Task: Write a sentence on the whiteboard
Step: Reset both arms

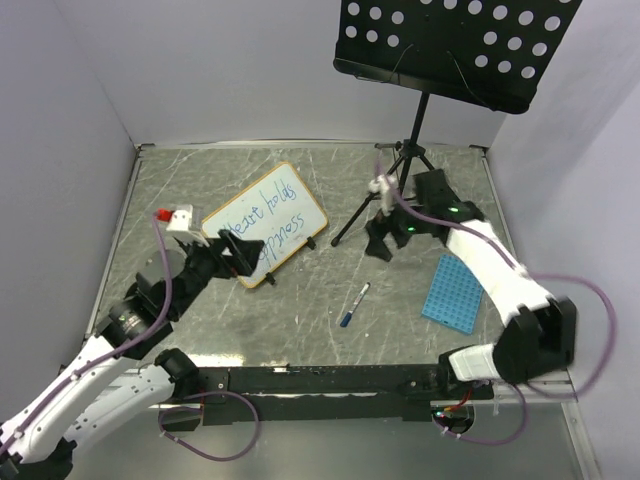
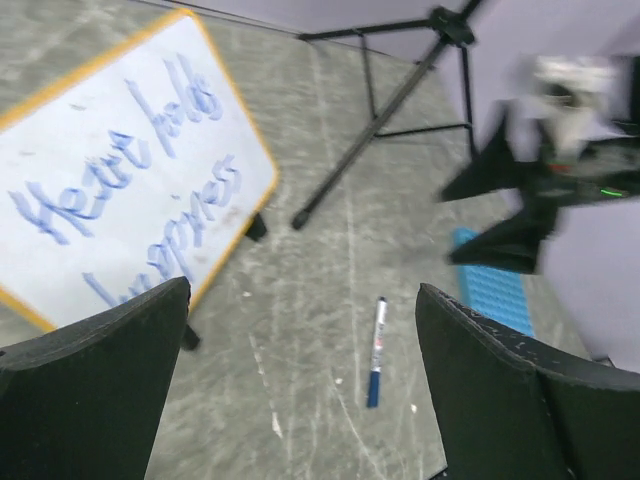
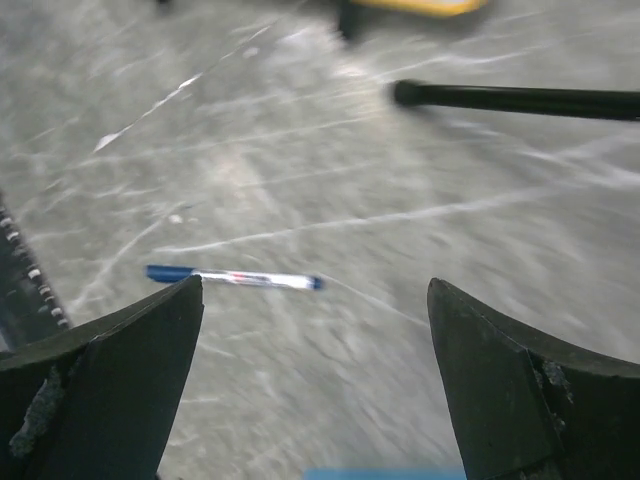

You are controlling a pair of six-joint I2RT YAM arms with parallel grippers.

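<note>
We see the whiteboard [image 1: 265,222] sitting on the grey table [image 1: 300,335] on its little black feet, turned at a slant. The sentence [image 2: 130,190] is on the whiteboard face: blue cursive, two lines, three words, reads roughly "heart holds happiness". At the whiteboard's near lower edge hovers the left gripper [image 1: 238,258], overlapping it in the top view; it does not touch. Its fingers [image 2: 100,380] are wide apart, nothing between them. Well to the right of the whiteboard is the right gripper [image 1: 384,240], its black pads [image 3: 110,380] spread wide too, holding nothing. A blue-capped marker [image 1: 353,304] lies flat, right of and nearer than the whiteboard, apart from both grippers. A blue grid tray [image 1: 453,293] lies farther right of the whiteboard, past the marker. A black music stand [image 1: 455,45] rises behind and right of the whiteboard, one tripod foot near the whiteboard's right corner.
</note>
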